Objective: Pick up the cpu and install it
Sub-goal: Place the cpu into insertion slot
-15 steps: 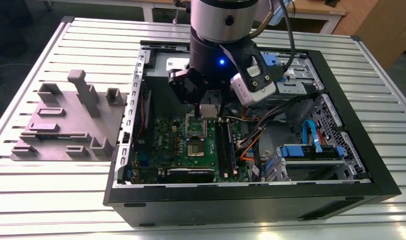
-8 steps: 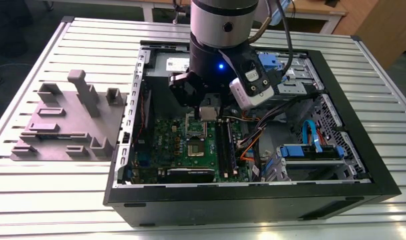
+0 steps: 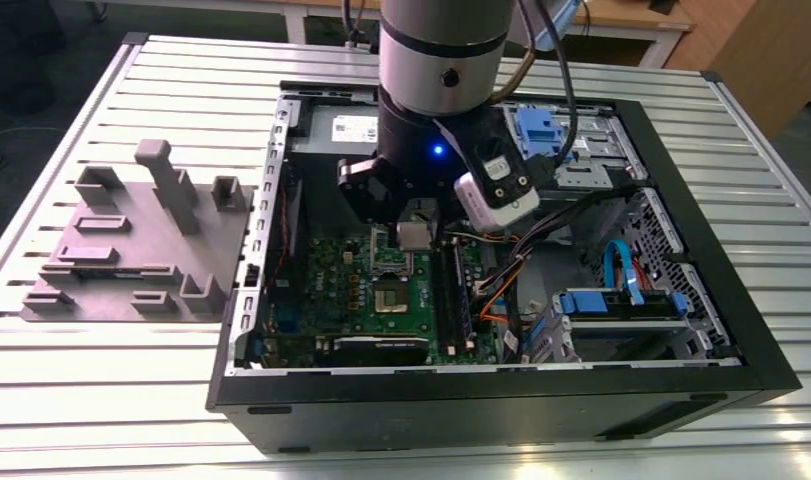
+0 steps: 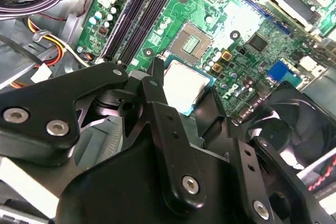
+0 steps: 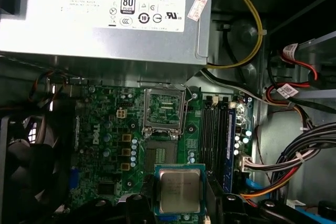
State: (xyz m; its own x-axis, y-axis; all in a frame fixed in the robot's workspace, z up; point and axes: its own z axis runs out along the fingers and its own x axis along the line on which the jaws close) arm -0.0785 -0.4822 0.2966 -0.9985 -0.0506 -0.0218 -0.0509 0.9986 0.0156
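Above motherboard (image 5: 107, 129) | one cpu (image 5: 180, 191) | gripped by end effector (image 4: 185, 92) | one socket (image 5: 164, 154)

light: bright, even | glare: cpu (image 4: 184, 83) top washed white | shadow: case (image 3: 512, 400) interior dim

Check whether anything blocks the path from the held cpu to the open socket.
Nothing visible does. The cpu, held in the jaws, hangs near the bare socket, whose metal frame is swung open; no cable crosses between them.
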